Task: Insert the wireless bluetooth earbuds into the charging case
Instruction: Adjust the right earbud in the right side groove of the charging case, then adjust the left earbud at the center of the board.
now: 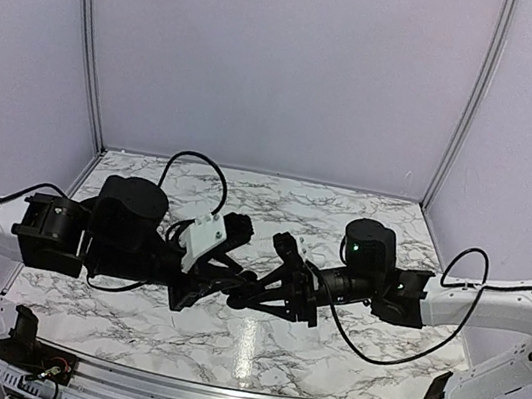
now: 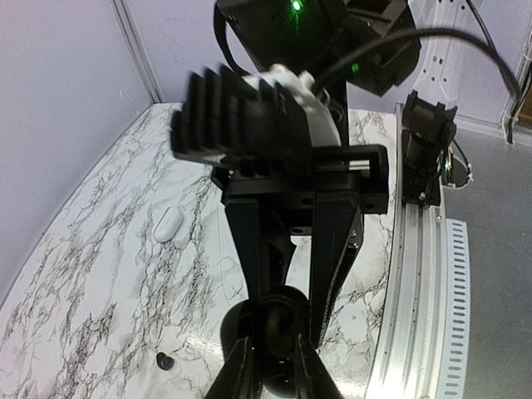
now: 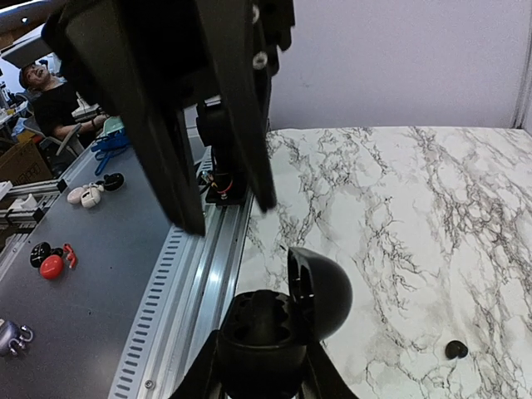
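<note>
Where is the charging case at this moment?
Bottom centre of the right wrist view: the charging case, lid open, is held in the right gripper over the marble table at its near edge. A loose earbud lies on the table nearby.

White oblong object [image 2: 169, 226] on marble tabletop [image 2: 83, 291]; red round object [image 3: 51, 266] on grey bench [image 3: 108, 274]; person [image 3: 51, 104] beyond.

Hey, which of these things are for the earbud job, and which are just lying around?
Job: open case in right tool; black earbud on the table.
Lying about: white pod on the table; red bit on the side bench.
</note>
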Robot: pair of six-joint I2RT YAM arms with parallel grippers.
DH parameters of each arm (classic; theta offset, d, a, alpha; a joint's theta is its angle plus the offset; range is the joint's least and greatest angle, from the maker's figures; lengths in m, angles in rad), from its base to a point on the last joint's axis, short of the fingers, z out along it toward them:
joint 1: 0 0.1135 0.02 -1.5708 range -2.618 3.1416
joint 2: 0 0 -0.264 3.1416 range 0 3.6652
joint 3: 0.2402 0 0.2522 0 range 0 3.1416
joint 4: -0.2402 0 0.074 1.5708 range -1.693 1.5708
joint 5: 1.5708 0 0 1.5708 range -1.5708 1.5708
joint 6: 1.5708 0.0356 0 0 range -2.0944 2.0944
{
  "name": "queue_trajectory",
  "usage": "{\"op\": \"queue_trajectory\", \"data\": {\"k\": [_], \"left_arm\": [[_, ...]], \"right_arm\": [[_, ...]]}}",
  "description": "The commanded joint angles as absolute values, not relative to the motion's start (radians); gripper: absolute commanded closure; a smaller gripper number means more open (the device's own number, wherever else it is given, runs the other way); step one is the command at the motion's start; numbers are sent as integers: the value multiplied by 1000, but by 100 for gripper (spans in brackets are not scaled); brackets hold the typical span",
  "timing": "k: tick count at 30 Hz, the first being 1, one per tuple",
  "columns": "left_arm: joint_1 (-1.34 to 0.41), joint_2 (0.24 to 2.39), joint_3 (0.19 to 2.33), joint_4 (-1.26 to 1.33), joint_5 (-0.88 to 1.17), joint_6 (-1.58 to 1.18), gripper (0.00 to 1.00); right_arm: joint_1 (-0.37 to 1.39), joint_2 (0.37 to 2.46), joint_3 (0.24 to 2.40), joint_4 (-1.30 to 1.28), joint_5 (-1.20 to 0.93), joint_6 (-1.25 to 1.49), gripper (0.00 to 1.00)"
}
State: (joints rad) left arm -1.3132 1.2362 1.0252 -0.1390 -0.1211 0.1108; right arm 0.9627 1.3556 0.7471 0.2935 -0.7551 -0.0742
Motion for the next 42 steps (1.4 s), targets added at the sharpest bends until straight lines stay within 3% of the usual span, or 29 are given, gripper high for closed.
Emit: {"op": "queue_trajectory", "data": {"k": [1, 7, 13, 24, 29, 36, 42], "left_arm": [[-1262, 1131, 988, -100, -97, 77, 79], [-1059, 1067, 821, 45, -23, -86, 75], [-896, 1235, 742, 155, -44, -275, 77], [-869, 1576, 810, 204, -36, -363, 78], [-869, 1586, 782, 265, 39, -281, 76], [-858, 1573, 760, 286, 257, 61, 56], [-812, 1616, 806, 274, 327, 244, 49]], "right_arm": [[922, 1357, 713, 385, -794, -20, 100], [814, 1338, 659, 483, -824, 73, 100], [754, 1306, 643, 484, -826, 93, 100], [730, 1176, 561, 546, -895, 52, 100], [732, 1151, 550, 549, -918, 38, 100], [733, 1154, 537, 561, -925, 49, 100], [732, 1151, 538, 562, -928, 55, 100]]}}
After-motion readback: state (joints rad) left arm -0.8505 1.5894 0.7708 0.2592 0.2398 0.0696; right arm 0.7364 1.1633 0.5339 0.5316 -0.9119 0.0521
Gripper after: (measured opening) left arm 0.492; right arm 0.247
